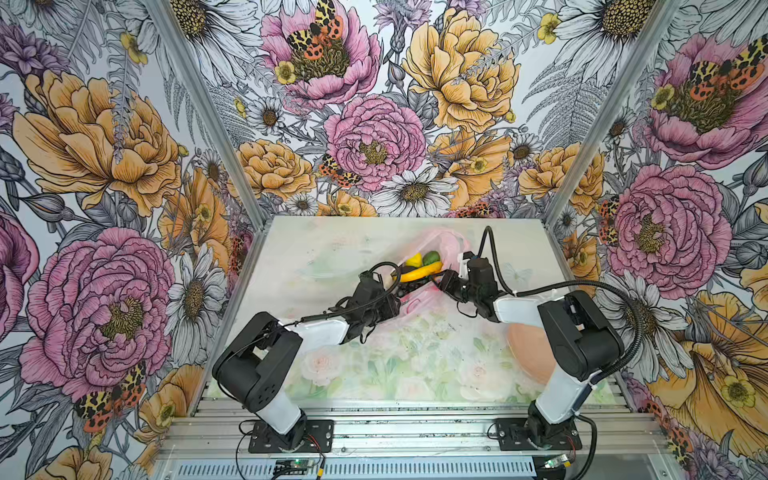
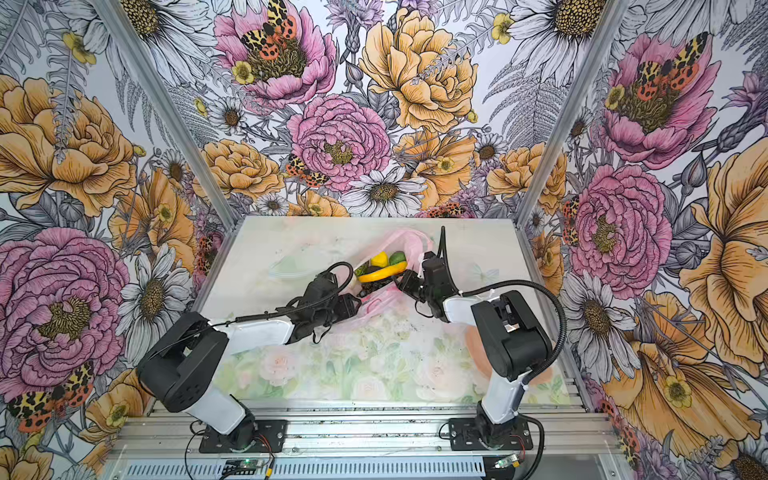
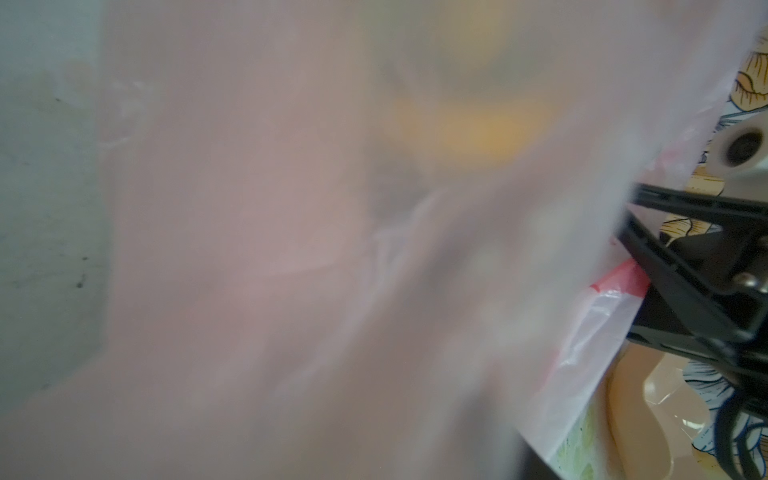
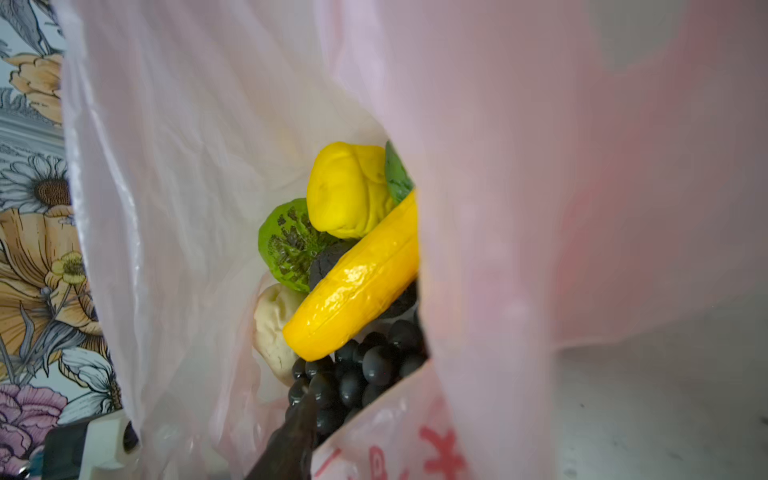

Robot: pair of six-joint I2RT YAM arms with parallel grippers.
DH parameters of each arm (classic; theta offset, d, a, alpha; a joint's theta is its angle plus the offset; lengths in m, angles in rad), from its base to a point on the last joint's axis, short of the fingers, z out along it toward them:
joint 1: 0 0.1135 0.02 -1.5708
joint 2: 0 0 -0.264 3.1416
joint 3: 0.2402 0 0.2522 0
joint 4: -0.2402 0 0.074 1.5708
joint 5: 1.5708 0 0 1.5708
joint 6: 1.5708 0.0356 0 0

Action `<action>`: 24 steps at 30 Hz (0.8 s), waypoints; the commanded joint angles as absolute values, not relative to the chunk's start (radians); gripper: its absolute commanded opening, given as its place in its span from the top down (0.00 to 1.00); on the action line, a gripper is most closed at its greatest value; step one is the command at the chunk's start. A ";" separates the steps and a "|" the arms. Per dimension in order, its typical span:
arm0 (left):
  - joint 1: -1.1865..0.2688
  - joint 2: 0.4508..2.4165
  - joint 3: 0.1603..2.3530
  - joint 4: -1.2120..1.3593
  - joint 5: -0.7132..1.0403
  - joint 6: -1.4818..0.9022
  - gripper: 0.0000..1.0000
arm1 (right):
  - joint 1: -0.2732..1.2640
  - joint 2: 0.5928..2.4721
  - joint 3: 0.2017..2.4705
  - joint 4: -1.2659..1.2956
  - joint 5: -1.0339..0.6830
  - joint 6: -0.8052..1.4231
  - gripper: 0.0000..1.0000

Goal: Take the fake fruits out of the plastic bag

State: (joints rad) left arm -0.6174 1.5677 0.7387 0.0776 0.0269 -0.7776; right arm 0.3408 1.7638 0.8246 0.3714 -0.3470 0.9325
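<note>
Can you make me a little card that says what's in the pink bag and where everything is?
Bag: pale pink plastic bag, mouth open, on the table
Inside: banana, lemon, lime-green fruit, dark grapes, cream pear
On top: the banana, over the grapes and pear
Taken out: none seen yet
Plate: peach plate, partly behind the right arm

I see a peach plate (image 1: 525, 353) lying on the floral table mat (image 1: 374, 374), at its near right part. Flowered wallpaper (image 1: 374, 124) stands around this mat on three sides.
</note>
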 commanded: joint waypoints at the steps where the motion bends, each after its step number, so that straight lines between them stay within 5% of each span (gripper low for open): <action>1: -0.608 1.485 0.762 -0.006 -0.058 -0.774 0.35 | 0.337 1.752 0.801 0.344 -0.306 0.908 0.67; 9: -0.603 1.427 0.833 -0.149 -0.086 -0.846 0.30 | 0.406 1.725 0.806 0.320 -0.246 0.872 0.86; 24: -0.609 1.582 1.100 -0.478 -0.155 -0.926 0.20 | 0.565 1.691 0.884 0.182 -0.046 0.780 0.95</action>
State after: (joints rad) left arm -0.5949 1.5795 1.0737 -0.3752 -0.1028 -0.9207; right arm 0.5671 1.7443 0.8745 0.2188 -0.1162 0.8104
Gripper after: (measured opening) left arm 0.792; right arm 0.057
